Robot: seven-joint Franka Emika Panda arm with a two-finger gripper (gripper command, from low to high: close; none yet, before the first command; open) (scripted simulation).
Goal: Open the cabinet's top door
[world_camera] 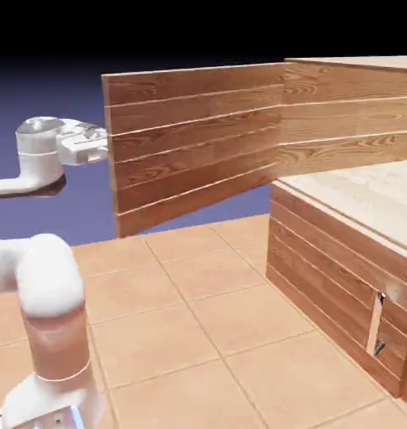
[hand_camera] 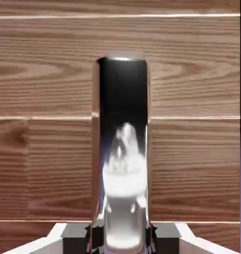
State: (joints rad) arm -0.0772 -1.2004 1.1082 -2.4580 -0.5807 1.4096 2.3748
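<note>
Over the tiled floor [world_camera: 198, 310], claw [hand_camera: 123, 238] clamped on the swung-out top door's [world_camera: 198, 142] handle [hand_camera: 123, 149]

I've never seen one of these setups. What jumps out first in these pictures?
The top door, a wide panel of brown planks, is swung far out from the cabinet toward the exterior view's left. At its free edge the white arm's gripper meets it. In the hand view, a shiny silver handle fills the middle, with the gripper shut on it.
</note>
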